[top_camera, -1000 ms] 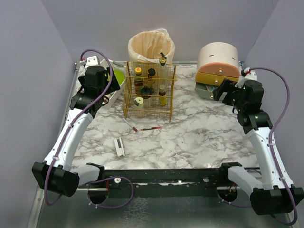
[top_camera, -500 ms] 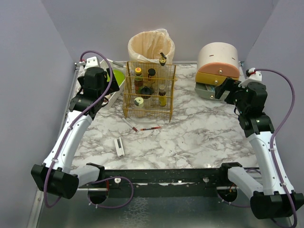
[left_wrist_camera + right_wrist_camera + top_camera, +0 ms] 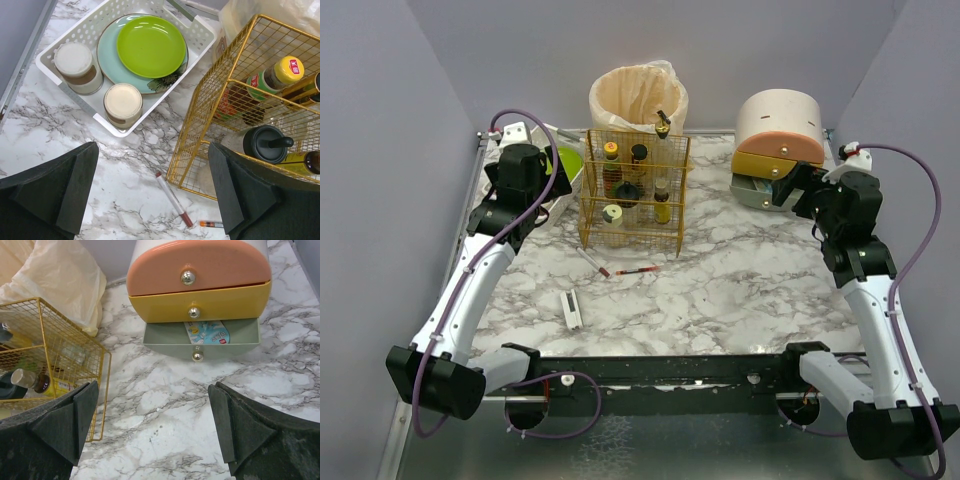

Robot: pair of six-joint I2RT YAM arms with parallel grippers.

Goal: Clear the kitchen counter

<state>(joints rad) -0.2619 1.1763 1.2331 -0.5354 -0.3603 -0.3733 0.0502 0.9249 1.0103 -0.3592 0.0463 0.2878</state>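
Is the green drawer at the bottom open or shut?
Open. The bottom green drawer sticks out past the yellow drawer above it, and a packet shows inside.

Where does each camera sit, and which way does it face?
Top external: above and behind, looks down on the counter; left arm, right arm show.
Left wrist: on the left arm, looks down at tray and rack; open left gripper shows.
Right wrist: on the right arm, faces the drawer box; open right gripper shows.
Shared: all three show the rack.
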